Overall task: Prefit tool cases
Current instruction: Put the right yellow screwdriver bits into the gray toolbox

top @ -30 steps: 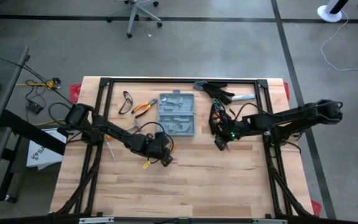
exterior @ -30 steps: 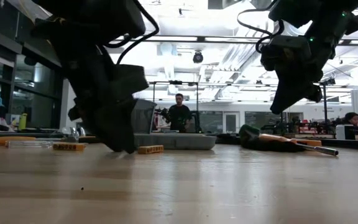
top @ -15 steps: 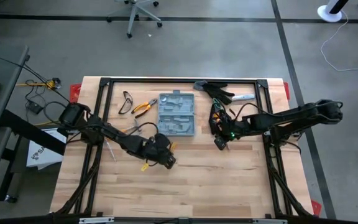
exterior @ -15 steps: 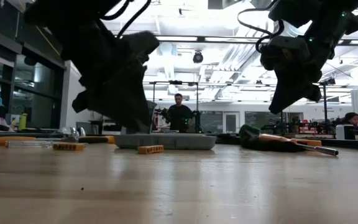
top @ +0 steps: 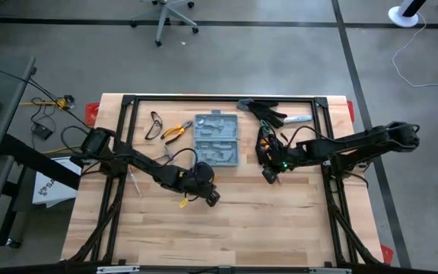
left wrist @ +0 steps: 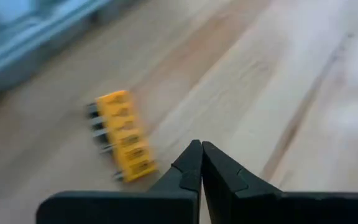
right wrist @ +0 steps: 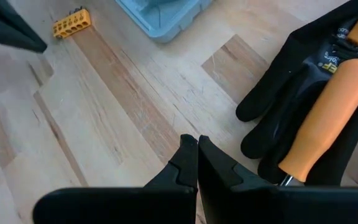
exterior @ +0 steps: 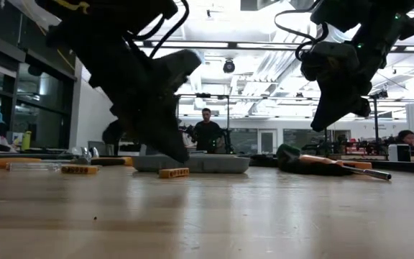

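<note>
Grey-blue case [top: 217,140] flat at table's [top: 280,221] far middle. Left gripper [top: 212,198] just in front of it, fingers together, near yellow bit holder [left wrist: 122,137]. Right gripper [top: 268,176] beside case, fingers together, by gloves [right wrist: 303,93].

Yellow bit holder [left wrist: 121,138] on table [top: 280,213]; pliers [top: 176,131], safety glasses [top: 154,124], black gloves [top: 265,112].

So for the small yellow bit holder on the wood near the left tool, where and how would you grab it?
Probably across its narrow width, at mid-length. The yellow bit holder lies flat on the table as a short bar with bit ends sticking out along one long side, so a top-down approach with the fingers on the two long faces looks best. The left tool, now shut, must open first.
</note>
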{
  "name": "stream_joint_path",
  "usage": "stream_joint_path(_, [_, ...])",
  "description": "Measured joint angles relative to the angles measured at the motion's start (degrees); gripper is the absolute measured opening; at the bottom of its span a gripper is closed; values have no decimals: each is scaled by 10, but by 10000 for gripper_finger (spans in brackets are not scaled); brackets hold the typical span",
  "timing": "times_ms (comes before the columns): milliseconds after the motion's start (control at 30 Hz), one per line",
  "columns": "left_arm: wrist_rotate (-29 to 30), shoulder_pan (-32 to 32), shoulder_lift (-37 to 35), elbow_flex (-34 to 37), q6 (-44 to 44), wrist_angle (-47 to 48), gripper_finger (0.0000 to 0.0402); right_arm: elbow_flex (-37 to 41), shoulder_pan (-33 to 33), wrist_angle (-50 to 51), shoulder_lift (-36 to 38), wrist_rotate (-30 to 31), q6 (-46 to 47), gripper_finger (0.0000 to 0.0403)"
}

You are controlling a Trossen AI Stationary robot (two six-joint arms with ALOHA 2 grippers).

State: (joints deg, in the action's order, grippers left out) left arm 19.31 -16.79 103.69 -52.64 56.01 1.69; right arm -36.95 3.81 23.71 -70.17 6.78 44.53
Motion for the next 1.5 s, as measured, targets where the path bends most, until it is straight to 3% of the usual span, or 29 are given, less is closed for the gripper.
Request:
stream_joint_path(1133, [10,14,12,0,-27,89,0,0,0,7,0,0,0,0])
stream_joint_path(1500, [56,15,-5,2,-23,141,0,0,0,7,0,1,0,0])
